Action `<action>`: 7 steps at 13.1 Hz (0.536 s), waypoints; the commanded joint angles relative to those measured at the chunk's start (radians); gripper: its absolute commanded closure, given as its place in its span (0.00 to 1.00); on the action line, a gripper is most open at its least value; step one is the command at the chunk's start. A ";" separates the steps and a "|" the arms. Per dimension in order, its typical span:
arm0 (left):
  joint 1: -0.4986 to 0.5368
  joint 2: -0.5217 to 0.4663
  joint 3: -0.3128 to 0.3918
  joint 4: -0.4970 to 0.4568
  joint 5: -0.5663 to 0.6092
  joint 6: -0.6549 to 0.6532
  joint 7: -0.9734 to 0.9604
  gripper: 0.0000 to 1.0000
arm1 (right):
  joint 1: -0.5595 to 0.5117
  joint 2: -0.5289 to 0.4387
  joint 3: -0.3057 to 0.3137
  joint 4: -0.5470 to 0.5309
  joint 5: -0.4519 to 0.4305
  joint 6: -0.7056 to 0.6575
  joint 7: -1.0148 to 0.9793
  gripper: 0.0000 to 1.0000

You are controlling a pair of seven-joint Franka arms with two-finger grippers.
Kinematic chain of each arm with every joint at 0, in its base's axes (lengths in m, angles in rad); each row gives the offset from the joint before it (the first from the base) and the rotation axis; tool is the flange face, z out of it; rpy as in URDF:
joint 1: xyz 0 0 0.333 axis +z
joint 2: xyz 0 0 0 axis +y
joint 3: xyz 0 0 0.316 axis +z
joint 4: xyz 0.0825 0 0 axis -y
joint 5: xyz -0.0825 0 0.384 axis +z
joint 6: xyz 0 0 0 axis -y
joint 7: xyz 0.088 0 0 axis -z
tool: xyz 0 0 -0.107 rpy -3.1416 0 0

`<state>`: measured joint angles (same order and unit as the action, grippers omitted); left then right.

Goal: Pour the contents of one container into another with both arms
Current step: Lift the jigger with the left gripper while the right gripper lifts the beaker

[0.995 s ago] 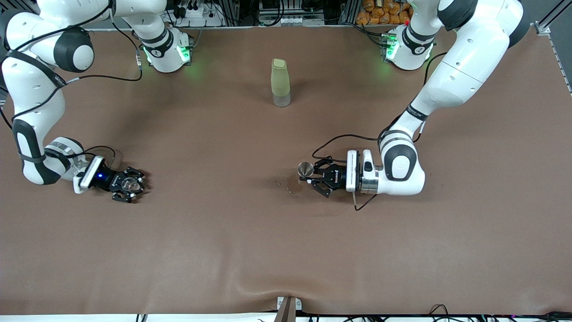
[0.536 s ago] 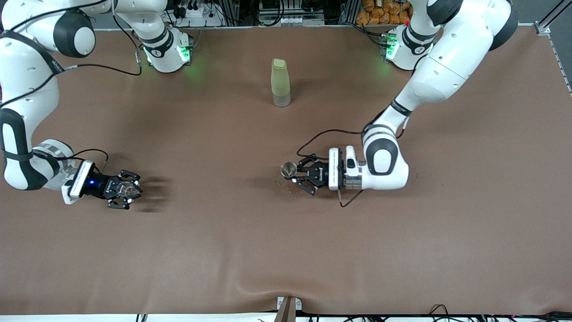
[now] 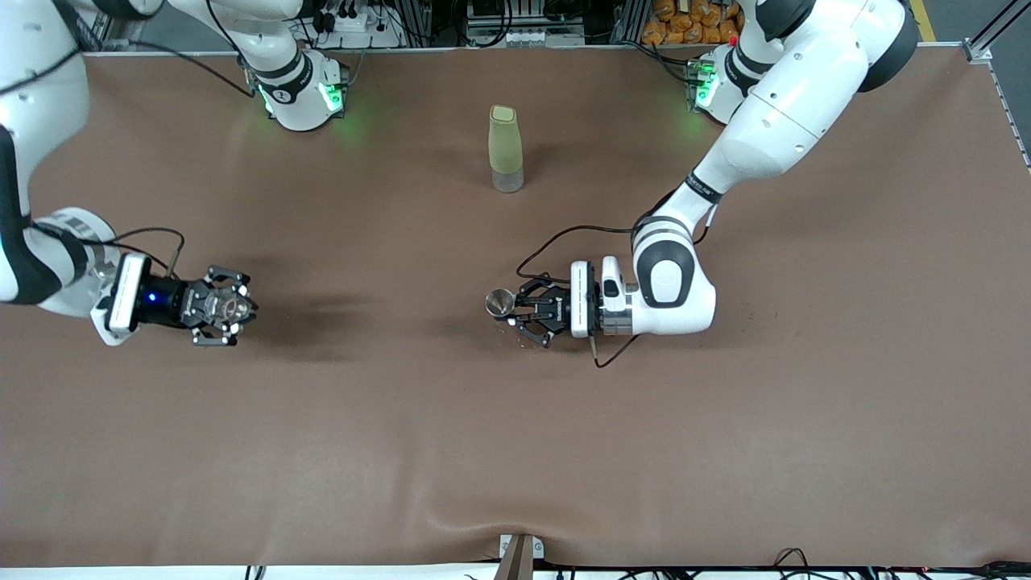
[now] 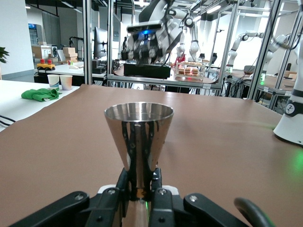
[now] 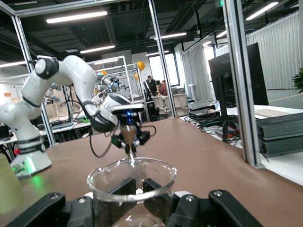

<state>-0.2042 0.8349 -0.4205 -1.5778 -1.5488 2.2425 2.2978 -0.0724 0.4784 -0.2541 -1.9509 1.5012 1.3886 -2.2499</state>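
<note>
While upright in the left hand (image 3: 515, 310), jigger (image 3: 499, 303) apparently stands vertical.

a robotics lab, aluminium frame posts (image 5: 240, 80) stood around the brown table (image 3: 515, 435), more white robot arms (image 4: 246, 38) worked at neighbouring benches, strip lights (image 5: 80, 18) hung overhead, a monitor (image 5: 226, 71) and loose cables (image 5: 213, 124) sat on a nearby desk

Both pincers (image 3: 509, 308) (image 3: 229, 307) clamped, aloft
</note>
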 commanded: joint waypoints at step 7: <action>-0.055 0.004 0.016 0.038 -0.060 0.042 0.040 1.00 | 0.203 -0.325 -0.071 -0.287 0.019 0.153 0.151 1.00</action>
<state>-0.2428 0.8353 -0.4158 -1.5616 -1.5779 2.2719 2.3033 0.0862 0.2050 -0.3078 -2.1884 1.5019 1.5122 -2.1286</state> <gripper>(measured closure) 0.789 0.837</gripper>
